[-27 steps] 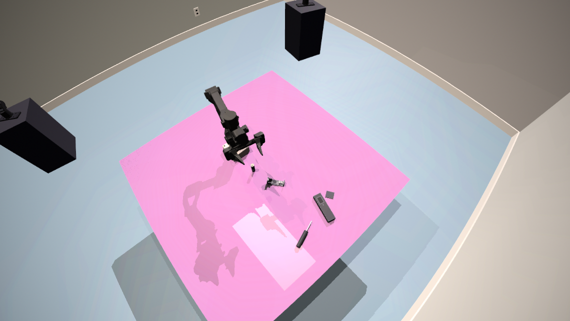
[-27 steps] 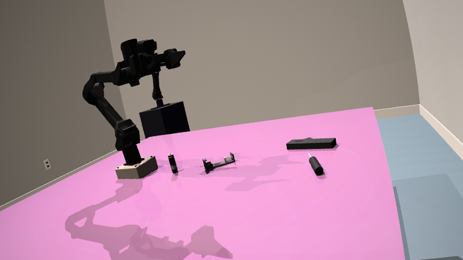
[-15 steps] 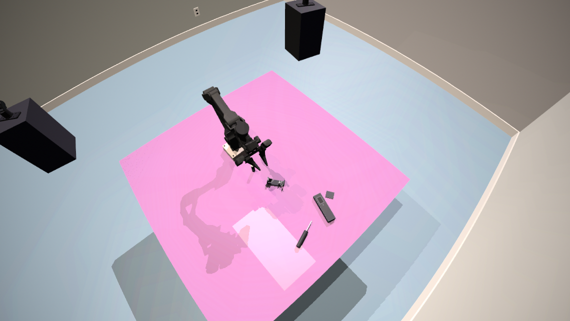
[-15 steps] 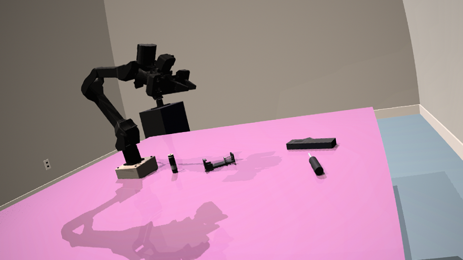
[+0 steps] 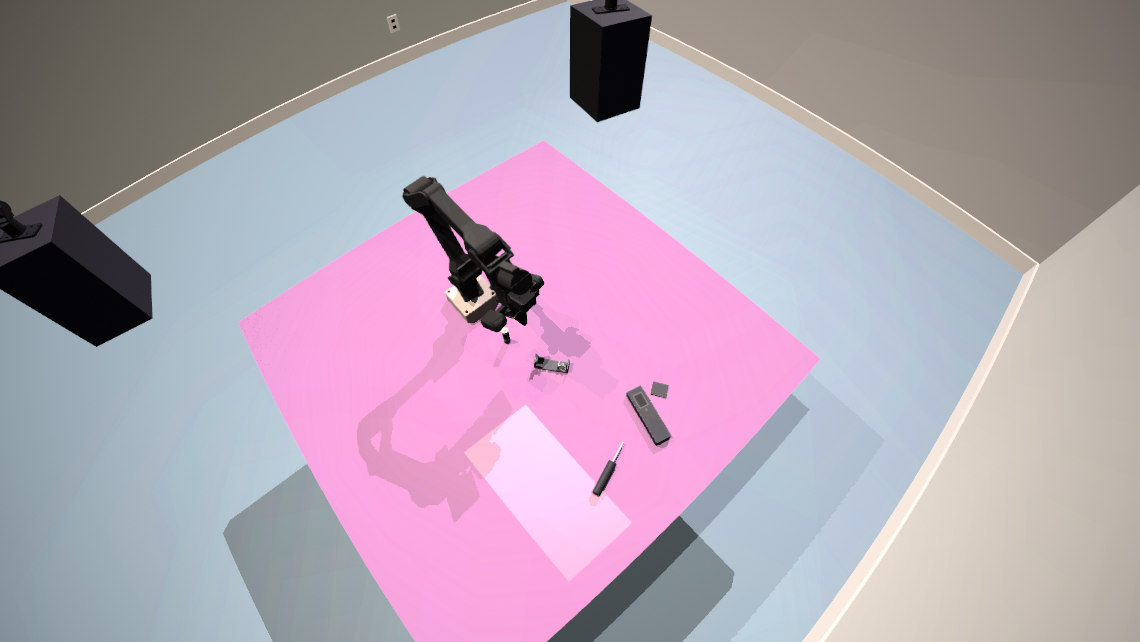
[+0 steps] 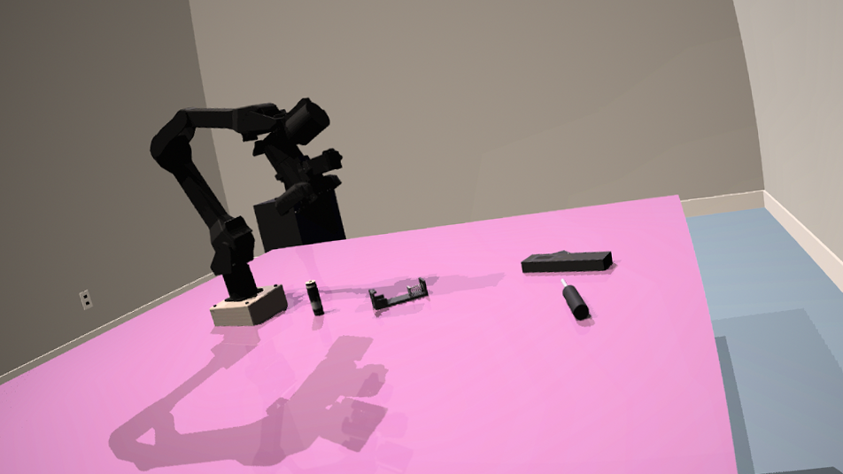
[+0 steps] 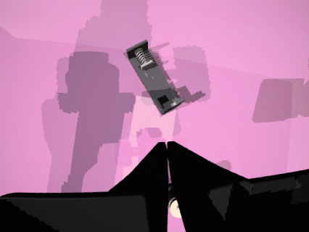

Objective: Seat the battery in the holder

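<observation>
The black battery [image 5: 506,338] [image 6: 315,300] stands upright on the table, light-coloured end up, between the arm's base and the holder. Its pale top also shows in the wrist view [image 7: 175,209], behind the fingers. The grey holder [image 5: 551,366] [image 6: 404,300] [image 7: 156,80] lies on the table with nothing in it. Its coil spring [image 7: 143,58] is at the end farther from the gripper, and the lip end is nearer. My gripper [image 5: 523,319] [image 7: 166,148] is shut and empty, fingertips together, above the table and clear of battery and holder.
A dark remote-like box [image 5: 648,416] [image 6: 566,262] lies to the right of the holder, with a small grey square plate [image 5: 659,389] beside it. A black-handled screwdriver [image 5: 605,478] [image 6: 575,301] lies nearer the table's front right. The arm's pale base block [image 6: 245,311] is left of the battery.
</observation>
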`<state>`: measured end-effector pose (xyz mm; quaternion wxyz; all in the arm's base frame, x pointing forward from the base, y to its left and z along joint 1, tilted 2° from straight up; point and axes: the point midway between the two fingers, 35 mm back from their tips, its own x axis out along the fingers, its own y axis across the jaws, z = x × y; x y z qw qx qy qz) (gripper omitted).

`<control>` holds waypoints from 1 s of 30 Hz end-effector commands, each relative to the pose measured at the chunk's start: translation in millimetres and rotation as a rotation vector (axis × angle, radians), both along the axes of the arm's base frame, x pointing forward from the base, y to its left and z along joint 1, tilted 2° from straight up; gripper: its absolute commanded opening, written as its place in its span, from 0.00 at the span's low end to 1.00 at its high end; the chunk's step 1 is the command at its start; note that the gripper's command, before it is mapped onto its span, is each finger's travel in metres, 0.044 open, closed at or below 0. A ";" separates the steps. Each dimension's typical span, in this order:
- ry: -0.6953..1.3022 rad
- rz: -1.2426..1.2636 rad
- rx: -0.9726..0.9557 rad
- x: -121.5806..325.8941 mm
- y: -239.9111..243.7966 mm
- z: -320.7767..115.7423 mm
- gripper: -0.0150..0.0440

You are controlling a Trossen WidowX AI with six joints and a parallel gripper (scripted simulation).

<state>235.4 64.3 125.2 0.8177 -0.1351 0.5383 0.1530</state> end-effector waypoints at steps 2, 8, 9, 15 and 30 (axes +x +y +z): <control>0.385 0.144 -0.159 -64.5 -3.1 -15.2 0.25; 0.385 0.144 -0.159 -64.5 -3.1 -15.2 0.25; 0.385 0.144 -0.159 -64.5 -3.1 -15.2 0.25; 0.384 0.144 -0.159 -63.7 -2.9 -20.1 0.25; 0.385 0.144 -0.159 -65.2 -5.1 -95.5 0.25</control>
